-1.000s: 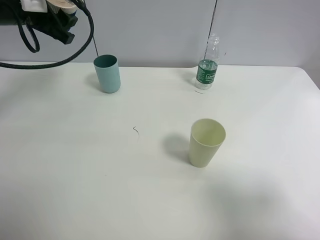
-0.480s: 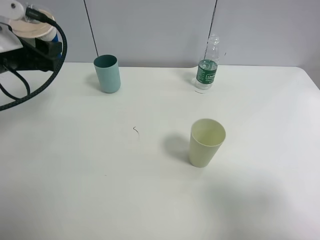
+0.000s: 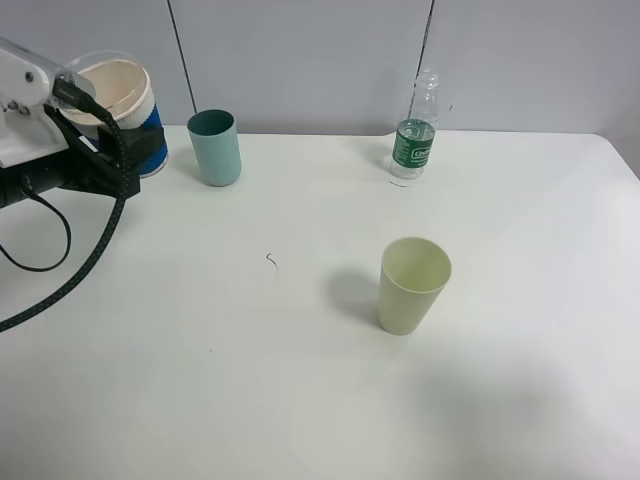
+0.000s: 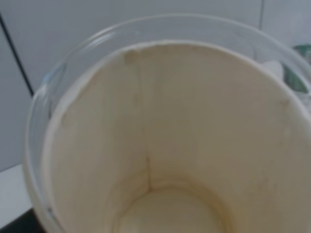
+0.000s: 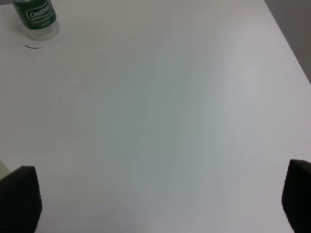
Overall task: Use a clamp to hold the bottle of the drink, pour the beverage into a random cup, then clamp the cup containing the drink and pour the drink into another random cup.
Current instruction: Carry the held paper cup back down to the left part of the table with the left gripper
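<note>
A clear bottle (image 3: 415, 135) with a green label stands at the table's back right; its base also shows in the right wrist view (image 5: 35, 17). A teal cup (image 3: 215, 147) stands at the back left. A pale yellow-green cup (image 3: 412, 285) stands right of centre. My left gripper (image 3: 118, 150) is at the far left, shut on a cream paper cup (image 3: 112, 105) with a blue band, held upright just left of the teal cup. The left wrist view looks into this cup (image 4: 165, 145), which looks empty. My right gripper (image 5: 158, 204) is open over bare table.
A black cable (image 3: 70, 270) hangs from the left arm over the table's left side. A small dark mark (image 3: 271, 260) lies on the white table (image 3: 300, 400). A grey wall stands behind the table.
The left arm has come down from the top left corner, bringing the paper cup to an upright position beside the teal cup. The bottle and both standing cups have not moved.
</note>
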### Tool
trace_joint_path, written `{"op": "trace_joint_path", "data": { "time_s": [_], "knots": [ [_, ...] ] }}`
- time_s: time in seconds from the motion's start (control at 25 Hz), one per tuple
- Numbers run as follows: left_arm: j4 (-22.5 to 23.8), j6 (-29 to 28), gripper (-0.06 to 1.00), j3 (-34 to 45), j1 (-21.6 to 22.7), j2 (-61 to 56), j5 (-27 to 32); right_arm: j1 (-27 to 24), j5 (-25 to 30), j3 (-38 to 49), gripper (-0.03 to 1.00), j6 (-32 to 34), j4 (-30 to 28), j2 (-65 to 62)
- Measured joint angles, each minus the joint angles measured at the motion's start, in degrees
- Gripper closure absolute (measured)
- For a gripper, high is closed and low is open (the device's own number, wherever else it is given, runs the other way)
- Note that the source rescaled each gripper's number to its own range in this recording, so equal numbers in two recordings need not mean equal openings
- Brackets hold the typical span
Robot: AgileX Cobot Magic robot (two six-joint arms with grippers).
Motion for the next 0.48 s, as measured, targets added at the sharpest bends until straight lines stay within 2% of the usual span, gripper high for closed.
{"op": "trace_joint_path", "data": {
  "time_s": [0.16, 0.48],
  "knots": [
    [1.07, -0.75, 0.93, 1.62, 0.00, 3.24, -3.11, 0.00, 0.00, 0.00, -0.03, 0.00, 0.00, 0.00],
    [7.13, -0.87, 0.93, 2.14, 0.00, 13.00, -11.82, 0.00, 0.00, 0.00, -0.03, 0.00, 0.00, 0.00]
  ]
}}
